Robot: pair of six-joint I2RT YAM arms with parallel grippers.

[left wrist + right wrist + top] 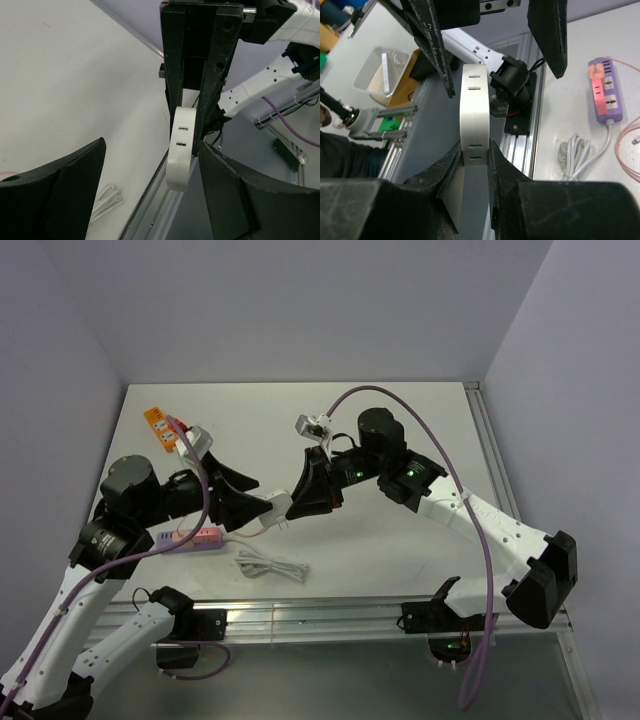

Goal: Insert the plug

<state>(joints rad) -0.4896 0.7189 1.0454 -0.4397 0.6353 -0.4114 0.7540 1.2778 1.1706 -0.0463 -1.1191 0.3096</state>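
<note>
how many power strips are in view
2. An orange power strip lies at the far left of the table. A lilac power strip lies at its near left. A white plug adapter is clamped in the right gripper. The arms may hide others.

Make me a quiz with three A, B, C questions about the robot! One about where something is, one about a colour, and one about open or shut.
1. Where is the orange strip?
A) at the far left of the table
B) in a claw
C) on the floor

2. What colour is the plug adapter that the right claw grips?
A) green
B) white
C) black

3. How is the left claw?
A) shut tight
B) shut on the orange strip
C) open

Answers:
1 A, it lies near the table's far left corner, beyond the arms.
2 B, the white plug adapter is pinched between its fingers.
3 C, its fingers stand wide apart.
</note>
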